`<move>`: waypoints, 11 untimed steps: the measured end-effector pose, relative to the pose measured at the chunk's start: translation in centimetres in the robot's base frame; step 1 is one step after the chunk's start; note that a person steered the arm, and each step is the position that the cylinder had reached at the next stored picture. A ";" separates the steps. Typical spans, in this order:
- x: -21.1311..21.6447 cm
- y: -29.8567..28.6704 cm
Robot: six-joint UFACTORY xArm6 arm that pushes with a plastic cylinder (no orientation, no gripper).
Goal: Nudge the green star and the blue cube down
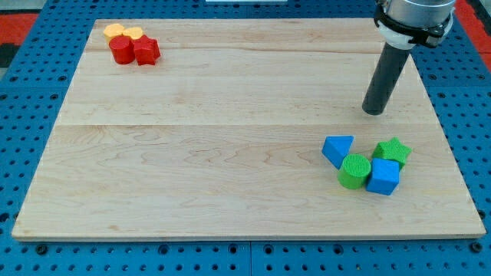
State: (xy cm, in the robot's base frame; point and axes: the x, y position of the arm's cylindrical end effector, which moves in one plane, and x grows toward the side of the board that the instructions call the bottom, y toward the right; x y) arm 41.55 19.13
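Observation:
The green star (393, 149) sits at the view's lower right on the wooden board (230, 153). The blue cube (383, 177) lies just below it, touching it. My tip (374, 111) rests on the board above the star, a short gap away and slightly to its left. The rod rises from it to the view's top right.
A green cylinder (354, 170) touches the blue cube's left side, and a blue triangular block (337, 149) lies just up-left of the cylinder. At the top left sit a red cylinder (120, 50), a red star (146, 50) and two yellow blocks (123, 32).

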 end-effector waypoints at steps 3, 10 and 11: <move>1.0 5.6; 7.6 2.9; 8.0 8.0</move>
